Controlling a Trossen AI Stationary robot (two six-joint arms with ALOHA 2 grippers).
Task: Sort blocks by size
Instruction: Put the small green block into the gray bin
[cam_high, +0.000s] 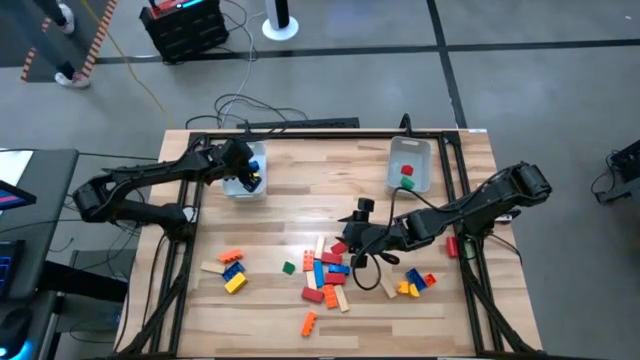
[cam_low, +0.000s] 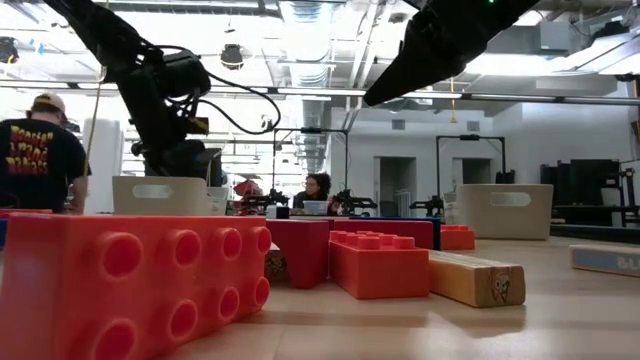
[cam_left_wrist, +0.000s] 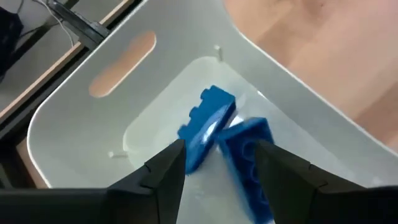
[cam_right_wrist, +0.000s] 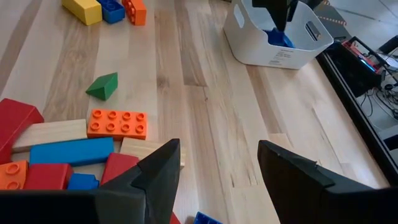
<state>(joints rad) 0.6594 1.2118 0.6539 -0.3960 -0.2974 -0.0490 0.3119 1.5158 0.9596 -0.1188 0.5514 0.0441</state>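
A wooden desk (cam_high: 300, 200) is seen from above, with two dark robot arms reaching in from its left and right sides. Along the near part of the desk lie the blocks (cam_high: 326, 275), loose in several groups: a lone orange brick (cam_high: 309, 323) nearest the front edge, a yellow, blue and orange cluster (cam_high: 232, 270) to the left, a dense central heap of red, blue, orange and tan pieces, a small green piece (cam_high: 288, 267) between those two, and another small cluster (cam_high: 417, 283) to the right. The right tool (cam_high: 352, 238) hovers over the far edge of the central heap; its two fingers are spread apart with nothing between them, and the wrist camera looks past them at an orange brick (cam_right_wrist: 117, 124), a green wedge (cam_right_wrist: 103, 85) and bare wood. Farther back, at the far left, the left tool (cam_left_wrist: 217, 165) hangs inside a white bin (cam_high: 245, 172), its fingers parted just above two blue blocks (cam_left_wrist: 208, 124) lying on the bin's floor; it grips neither. At the far right stands a second whitish bin (cam_high: 410, 163), holding a red and a green block. Beyond the desk, the level view shows a person in a dark shirt (cam_low: 35, 160) at the left.
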